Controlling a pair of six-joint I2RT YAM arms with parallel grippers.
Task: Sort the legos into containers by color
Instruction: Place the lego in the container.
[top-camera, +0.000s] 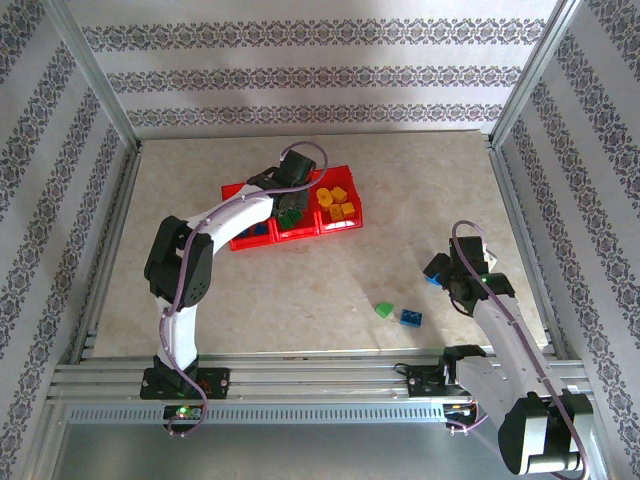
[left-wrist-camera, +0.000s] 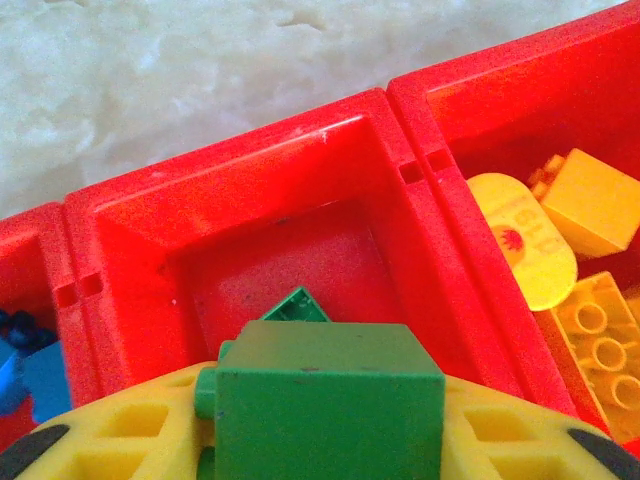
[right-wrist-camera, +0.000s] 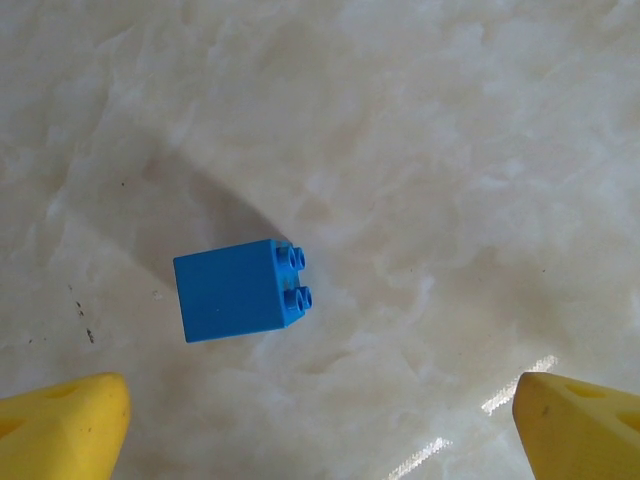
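The red tray lies at the table's middle back with its three containers side by side. My left gripper is shut on a green lego, held just above the middle container, where another green lego lies. Yellow legos fill the right container and blue legos sit in the left one. Over at the right, my right gripper hangs open above a blue lego lying on its side on the table, its yellow fingertips wide of the brick. From above, that blue lego peeks out beside the right gripper.
A loose green lego and a loose blue lego lie on the table in front of the right arm's base. Aluminium frame posts and patterned walls border the table on three sides.
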